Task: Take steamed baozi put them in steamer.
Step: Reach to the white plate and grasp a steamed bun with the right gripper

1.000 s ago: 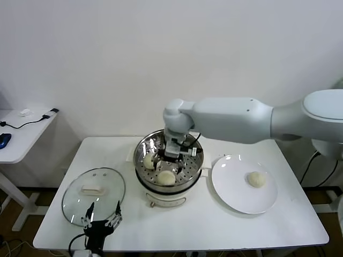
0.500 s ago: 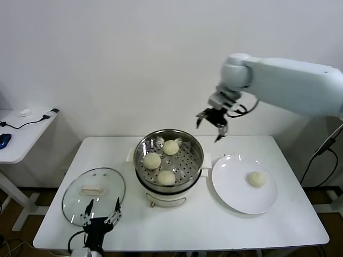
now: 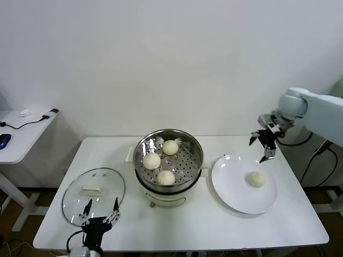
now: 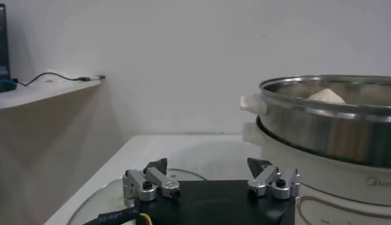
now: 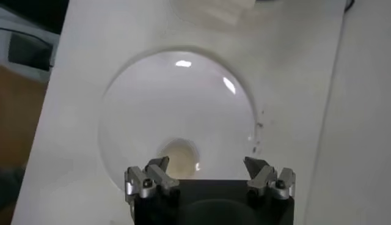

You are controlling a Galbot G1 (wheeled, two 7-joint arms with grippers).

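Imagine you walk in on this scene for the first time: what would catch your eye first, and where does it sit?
The shiny steamer at the table's centre stands out, with three steamed baozi on its perforated tray. To its right, one more baozi lies alone on the white plate, with the right gripper hanging open above the plate's far edge. The left gripper waits open at the front edge beside the glass lid.

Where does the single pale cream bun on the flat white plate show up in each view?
Head view: the last baozi lies on the round white plate, right of the steel steamer.
Left wrist view: not in it.
Right wrist view: the bun sits just beyond the open right pincer.
Shared landmark: the plate.
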